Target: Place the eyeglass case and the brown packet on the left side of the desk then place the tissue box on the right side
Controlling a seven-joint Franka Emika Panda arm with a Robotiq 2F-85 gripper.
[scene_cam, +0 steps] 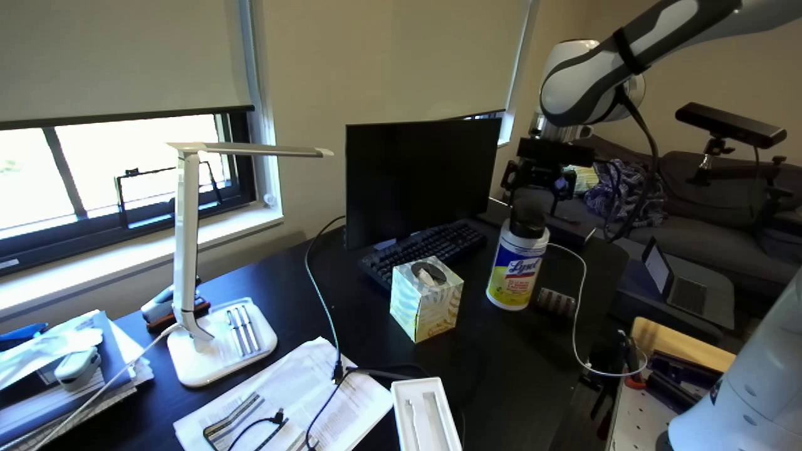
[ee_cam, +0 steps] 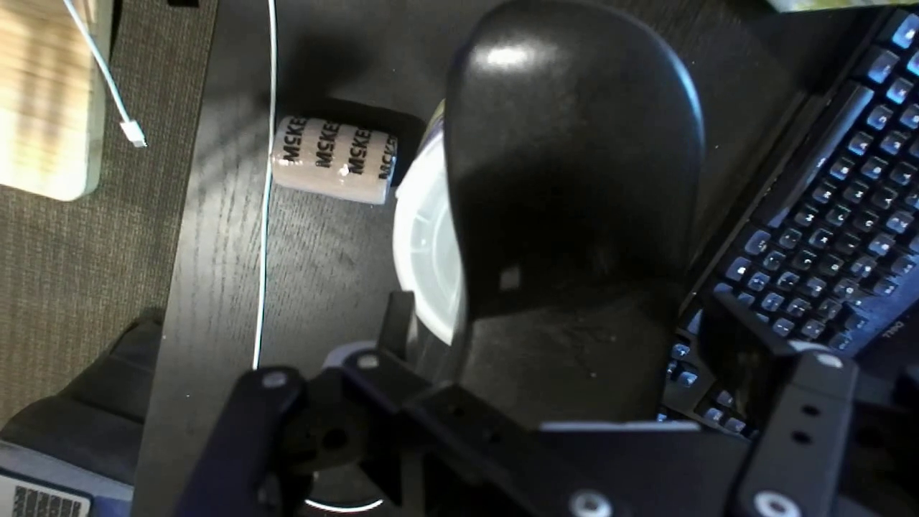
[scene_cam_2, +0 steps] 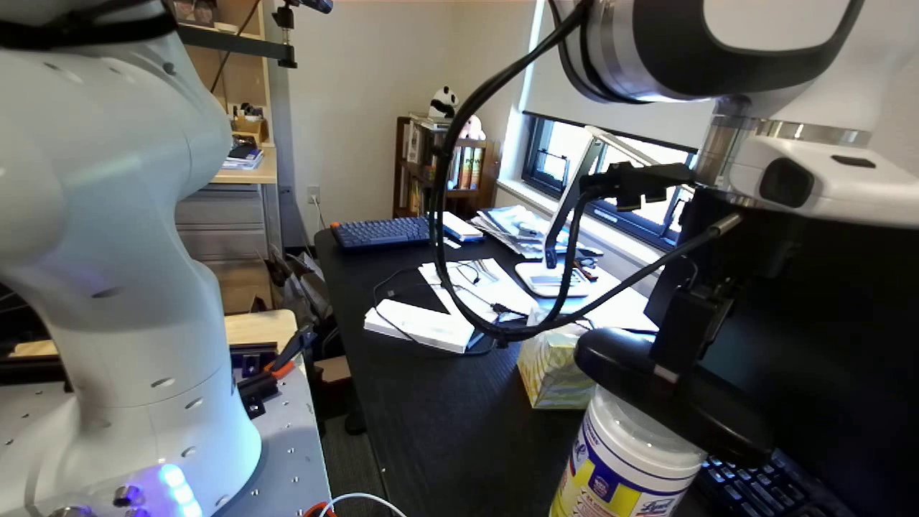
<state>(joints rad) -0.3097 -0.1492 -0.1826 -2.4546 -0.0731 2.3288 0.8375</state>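
My jaws stand spread, one to each side of the case (ee_cam: 574,158), gripping nothing. The case appears to rest across the top of the tub (scene_cam: 517,269), overhanging it. I judge this stance prepares a pinch across the case's narrow width, near mid-length. Caution: the perch may let the case tip or slide if I touch one side first; close evenly, then lift straight up before travelling.

The packet (ee_cam: 334,159) lies on the table (scene_cam: 495,369) just beside the tub; the tissue box (scene_cam: 426,299) stands upright near the tub. Neither, I judge, is the current step.

Obstructions: the keyboard (ee_cam: 826,237) lies beside the tub, away from the packet, with the monitor (scene_cam: 423,181) beyond. The white cable (ee_cam: 265,244) passes the tub on the packet's side and could snag.
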